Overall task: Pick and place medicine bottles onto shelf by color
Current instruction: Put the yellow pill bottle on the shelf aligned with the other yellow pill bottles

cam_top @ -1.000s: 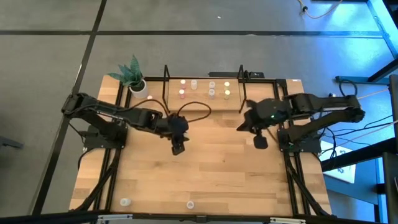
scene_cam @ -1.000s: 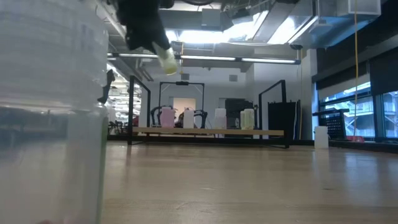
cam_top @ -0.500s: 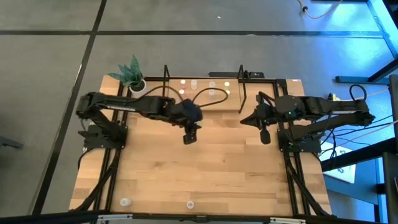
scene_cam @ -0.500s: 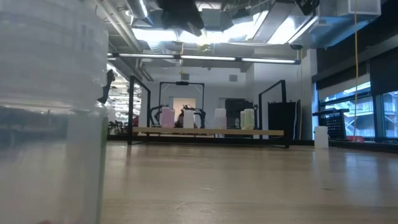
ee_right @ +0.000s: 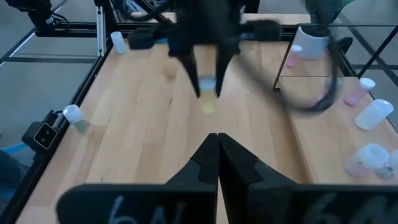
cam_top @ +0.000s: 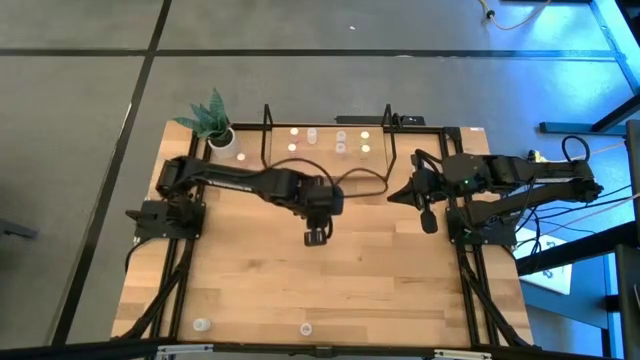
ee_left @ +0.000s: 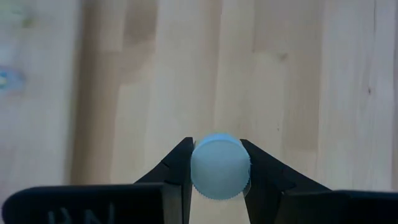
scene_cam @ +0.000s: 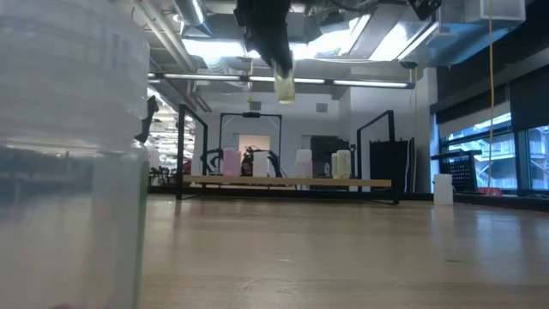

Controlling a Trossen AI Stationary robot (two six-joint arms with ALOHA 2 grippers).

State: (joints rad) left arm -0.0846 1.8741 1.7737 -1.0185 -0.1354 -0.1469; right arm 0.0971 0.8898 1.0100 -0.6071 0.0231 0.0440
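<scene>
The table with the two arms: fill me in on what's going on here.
The left pincer holds a small medicine bottle clamped between its fingers, up in the air over the middle of the table. The shelf at the far edge already carries several bottles. Two more bottles stand at the table's near edge. The right pincer is shut and empty, waiting on the right side.
</scene>
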